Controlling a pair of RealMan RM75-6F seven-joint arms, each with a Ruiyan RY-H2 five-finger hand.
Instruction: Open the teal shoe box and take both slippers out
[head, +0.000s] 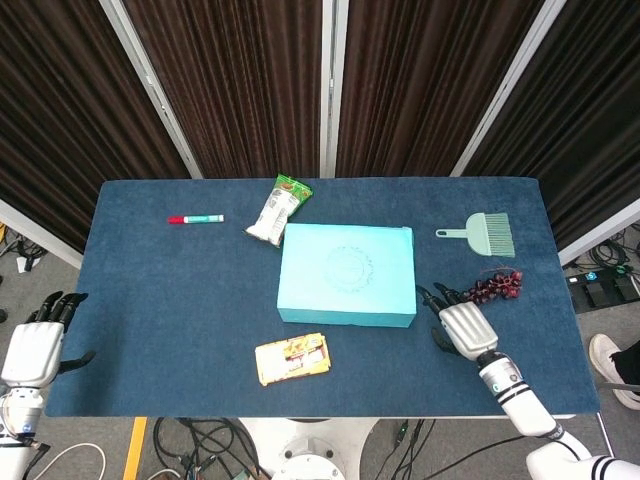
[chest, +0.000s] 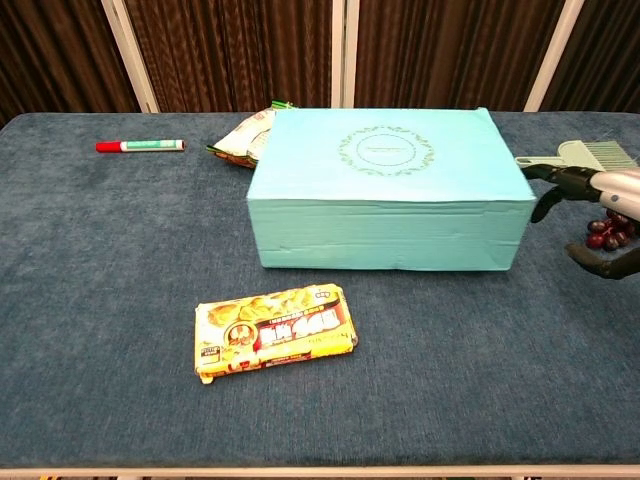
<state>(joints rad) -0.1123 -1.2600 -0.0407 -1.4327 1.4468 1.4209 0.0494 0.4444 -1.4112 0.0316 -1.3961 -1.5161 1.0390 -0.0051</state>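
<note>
At the right end of the closed teal cardboard shoe box (head: 347, 273), the dark fingers (chest: 548, 176) of the right hand (head: 459, 325) reach toward the box's end wall, spread apart and holding nothing; whether the tips touch the cardboard cannot be told from either view. Behind the fingers the hand's silver back faces up, and its forearm runs off toward the near right edge of the blue felt tabletop (head: 170, 310).

The box sits near the middle of the tabletop, lid fully down, a faint round wreath emblem printed on its top. It is slightly skewed to the tabletop's edges. Nothing of its contents shows.

Just right of the box, beyond the right hand, lies a bunch of dark red grapes (head: 496, 285), and farther back from that a pale green hand brush (head: 483, 233). A green-and-white snack bag (head: 278, 209) touches or nearly touches the box's far left corner. A red-capped marker (head: 195, 218) lies well to the box's left. In front of the box lies a yellow biscuit packet (head: 292, 359).

The left hand (head: 37, 345) hangs off the tabletop's near left edge, fingers apart and empty.
</note>
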